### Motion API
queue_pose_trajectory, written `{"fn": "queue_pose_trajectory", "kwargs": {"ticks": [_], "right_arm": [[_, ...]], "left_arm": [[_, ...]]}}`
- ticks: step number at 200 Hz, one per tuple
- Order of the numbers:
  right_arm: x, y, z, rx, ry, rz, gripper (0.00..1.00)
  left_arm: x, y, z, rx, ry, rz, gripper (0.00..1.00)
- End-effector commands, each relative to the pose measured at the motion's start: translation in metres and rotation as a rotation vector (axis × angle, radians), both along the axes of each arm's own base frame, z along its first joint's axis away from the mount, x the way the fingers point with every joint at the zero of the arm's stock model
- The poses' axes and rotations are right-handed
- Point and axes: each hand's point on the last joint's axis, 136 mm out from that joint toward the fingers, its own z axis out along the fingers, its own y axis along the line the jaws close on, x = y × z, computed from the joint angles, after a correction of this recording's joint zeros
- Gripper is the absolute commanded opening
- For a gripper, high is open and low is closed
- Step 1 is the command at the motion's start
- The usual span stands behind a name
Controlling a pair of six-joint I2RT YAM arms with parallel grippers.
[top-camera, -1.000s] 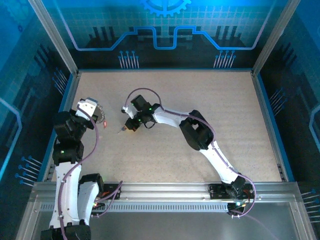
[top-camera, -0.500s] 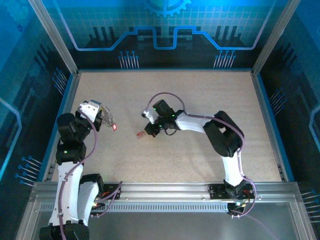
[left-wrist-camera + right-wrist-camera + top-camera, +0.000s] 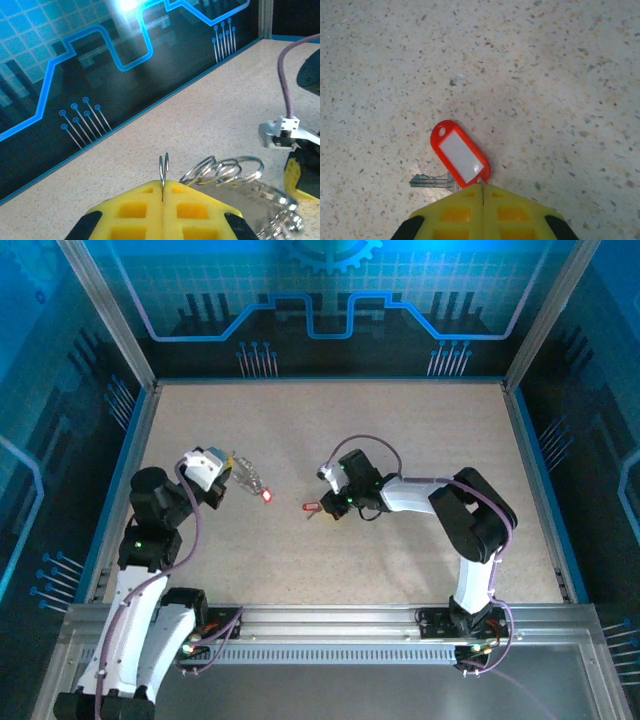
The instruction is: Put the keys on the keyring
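At left gripper (image 3: 163, 189), keyring (image 3: 222, 170), right gripper (image 3: 483, 187), key (image 3: 460, 155)

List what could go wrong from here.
1. The left gripper pinches the keyring by a thin wire edge only; it may twist or slip.
2. The right gripper holds the red key tag by its very tip, the key loose beside it; it may swing or drop.
3. The loose linked rings could snag.

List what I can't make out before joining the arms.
- Right wrist: silver metal key, head hidden under red plastic tag and right gripper.
- Left wrist: silvery wire ring chain, end cut off at bottom edge.
- Top: small red piece hanging from it, too small to identify.
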Motion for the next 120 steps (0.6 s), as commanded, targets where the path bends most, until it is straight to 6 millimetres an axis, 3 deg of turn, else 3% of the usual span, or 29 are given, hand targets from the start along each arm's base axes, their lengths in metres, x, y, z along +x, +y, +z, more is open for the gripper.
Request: {"fn": "queue_pose_trajectory", "kwargs": {"ticks": [1, 36, 120], "right_arm": [[0.01, 0.001, 0.016, 0.043, -0.05, -0.008, 0.02], [0.007, 0.005, 0.019, 0.069, -0.043, 0.018, 0.14], [-0.001, 0.005, 0.008, 0.055, 0.002, 0.057, 0.26]], "left_arm": [[-0.009, -0.007, -0.002, -0.003, -0.007, -0.041, 0.0], [-0.012, -0.007, -0.003, 0.001, -0.007, -0.039, 0.0], [-0.012, -0.01, -0.003, -0.008, -0.006, -0.057, 0.0]]}}
